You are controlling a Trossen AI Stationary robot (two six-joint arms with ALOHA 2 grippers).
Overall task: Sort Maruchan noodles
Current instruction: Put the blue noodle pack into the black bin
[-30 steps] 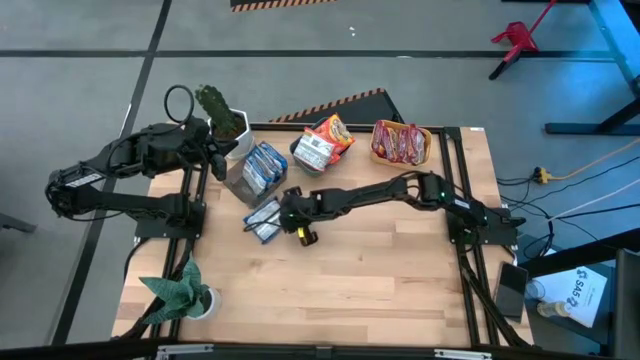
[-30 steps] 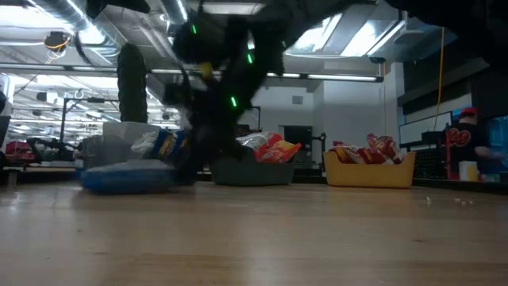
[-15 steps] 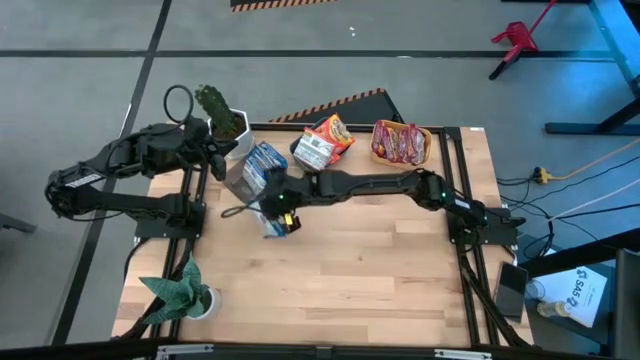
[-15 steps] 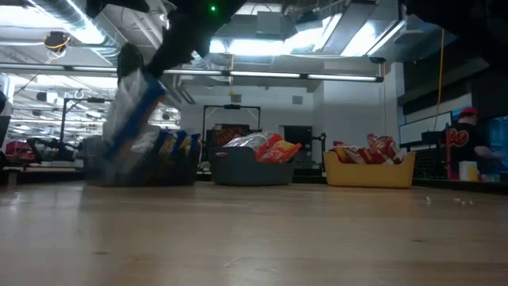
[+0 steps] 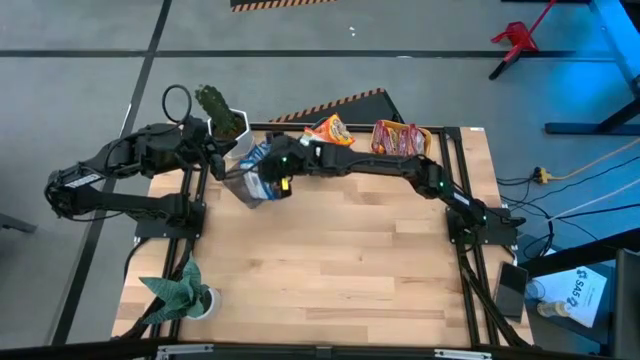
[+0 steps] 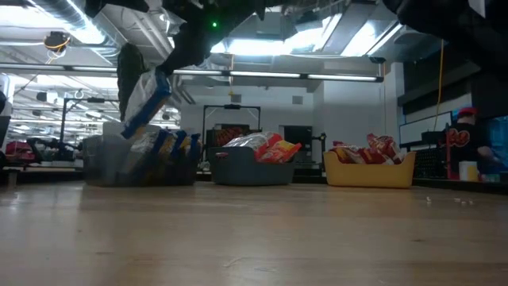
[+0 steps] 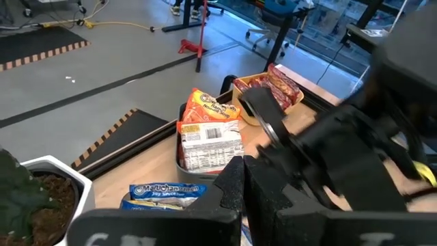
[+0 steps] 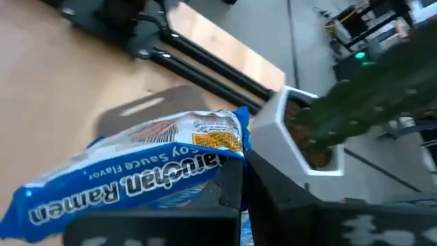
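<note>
My right gripper [image 5: 274,180] is shut on a blue Maruchan packet [image 8: 136,174] and holds it over the grey bin [image 5: 243,186] at the table's far left. In the low view the packet [image 6: 143,99] hangs tilted above that bin [image 6: 139,163], which holds more blue packets [image 7: 167,191]. Orange packets [image 5: 330,130] lie in the dark bin [image 6: 250,171] and red ones [image 5: 398,140] in the yellow bin [image 6: 369,171]. My left gripper [image 7: 244,198] is shut and waits at the far left, beside the grey bin. My right gripper pinches the blue packet between its two fingers at one end [image 8: 229,147]. It comes from the table's right, slanting down. The packet is lifted clear of the table and sticks out tilted beyond the fingers, above the grey bin.
A white pot with a green plant [image 8: 311,140] stands at the far-left corner, close behind the grey bin. A second potted plant [image 5: 180,290] sits at the near-left corner. Bare wood [image 5: 350,250] fills the table's middle and near side.
My right gripper has taken the blue packet up off the table's left-middle and carried it up and toward the far-left, over the grey bin. The packet has gone from lying flat on the wood to hanging tilted in the air.
</note>
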